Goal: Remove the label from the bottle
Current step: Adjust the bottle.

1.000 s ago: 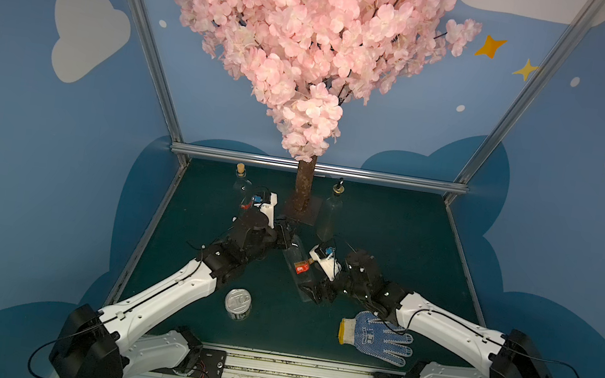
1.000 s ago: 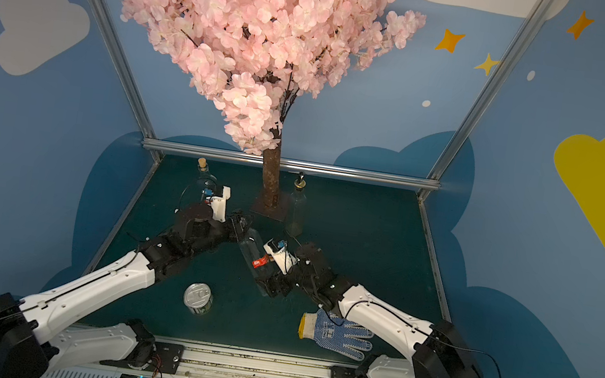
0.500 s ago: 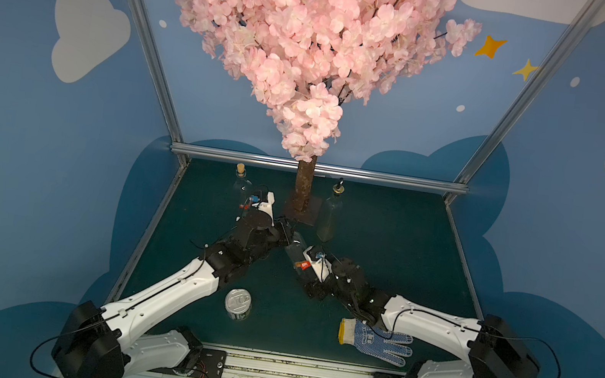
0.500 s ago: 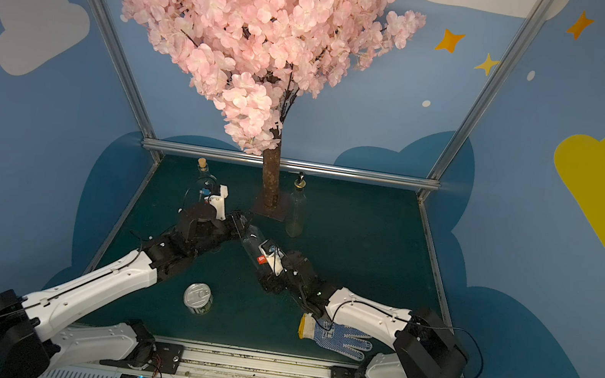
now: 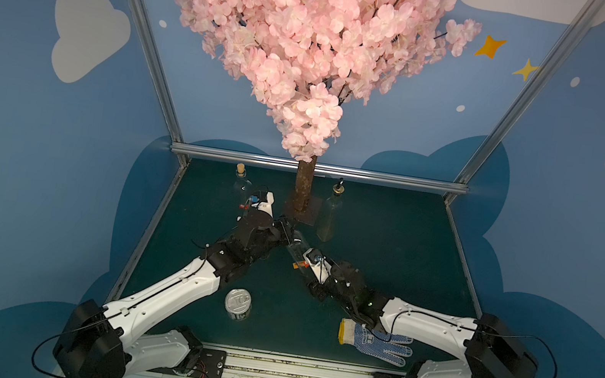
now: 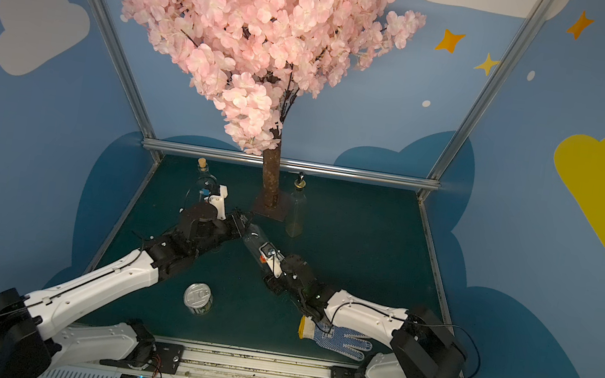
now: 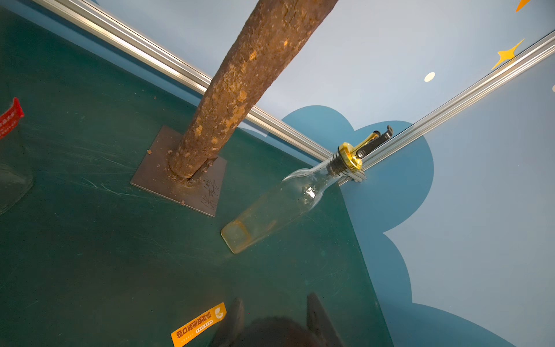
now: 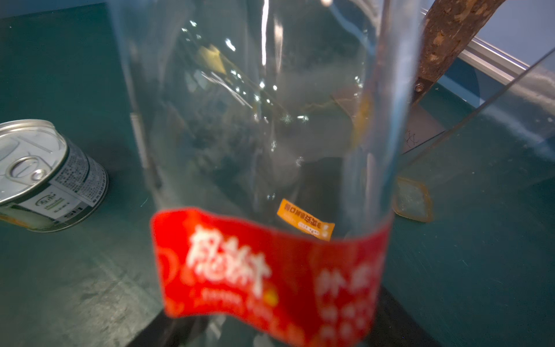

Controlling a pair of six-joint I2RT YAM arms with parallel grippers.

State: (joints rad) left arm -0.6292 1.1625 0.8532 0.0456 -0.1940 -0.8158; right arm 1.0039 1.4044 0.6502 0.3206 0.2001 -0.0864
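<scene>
Fingers of the right gripper [image 5: 309, 275] have moved in around the bottle [image 5: 296, 248], its red label [image 8: 270, 270] between them; whether they grip, I cannot tell. Left gripper [image 5: 286, 233] stays clamped on the neck beyond their tips, so peeling can start.

Scuffed green table [image 5: 384, 250] carried tree base plate [image 5: 307, 216] at back, corked bottle [image 5: 240, 183] and pourer bottle [image 5: 330, 218] standing either side; can [image 5: 237, 304] upright, glove [image 5: 376, 337] flat near front.
</scene>
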